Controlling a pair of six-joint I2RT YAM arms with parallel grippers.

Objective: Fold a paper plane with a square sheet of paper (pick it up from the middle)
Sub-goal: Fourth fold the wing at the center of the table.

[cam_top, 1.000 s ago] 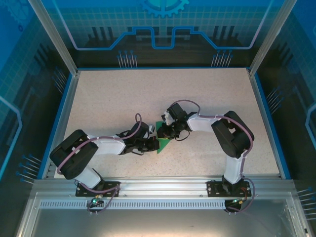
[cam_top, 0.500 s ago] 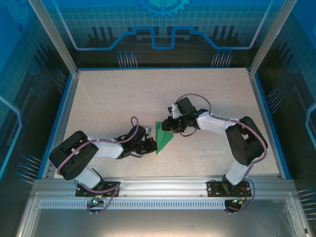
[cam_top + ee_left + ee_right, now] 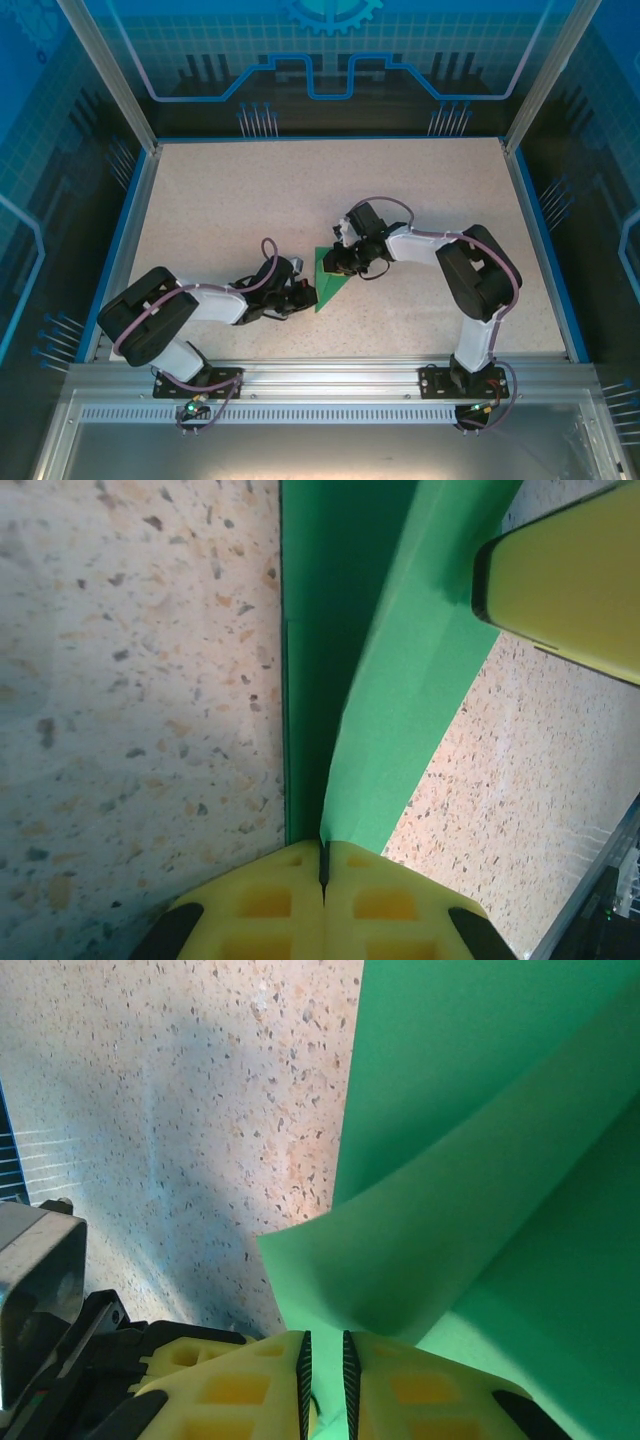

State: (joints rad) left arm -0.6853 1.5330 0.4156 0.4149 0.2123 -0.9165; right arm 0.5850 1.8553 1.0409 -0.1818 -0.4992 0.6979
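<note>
The square sheet of paper [image 3: 327, 283], bright green, lies folded into a narrow pointed wedge at the table's middle. My left gripper [image 3: 303, 294] comes in low from the left and is shut on the wedge's near-left edge; in the left wrist view the paper [image 3: 385, 660] runs out from its closed jaws [image 3: 322, 858]. From the right my right gripper [image 3: 341, 263] meets the wedge's far end. In the right wrist view a curled flap of the paper [image 3: 470, 1170] rises from between its jaws [image 3: 325, 1385], which stand a narrow slit apart with green between them.
The speckled beige table [image 3: 220, 200] is bounded by a blue rim [image 3: 540, 240] and glass walls. A yellow finger of the right gripper [image 3: 565, 580] shows beside the paper in the left wrist view. Both arms' bases sit on the front rail [image 3: 320, 372].
The right arm swung outward, then drew back in at the paper's far end. The left gripper slid slightly left and nearer, keeping its hold. More of the green wedge shows now.
</note>
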